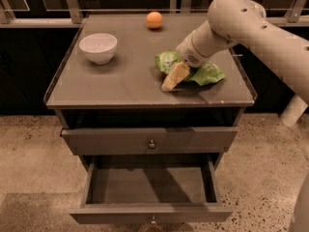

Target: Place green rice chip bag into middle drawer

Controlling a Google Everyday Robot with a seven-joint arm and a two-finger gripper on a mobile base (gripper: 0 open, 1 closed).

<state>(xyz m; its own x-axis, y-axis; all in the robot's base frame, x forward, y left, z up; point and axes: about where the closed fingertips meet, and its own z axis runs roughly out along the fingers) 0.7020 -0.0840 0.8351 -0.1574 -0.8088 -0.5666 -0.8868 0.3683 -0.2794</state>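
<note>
Your gripper (169, 83) sits low on the tabletop (120, 83), against the left side of the green rice chip bag (210, 74), which lies near the right edge. I cannot tell whether the gripper is parted or closed. Expect a light, crinkly, slippery bag, so pinch a raised fold. The middle drawer (149, 185) stands open below.
</note>
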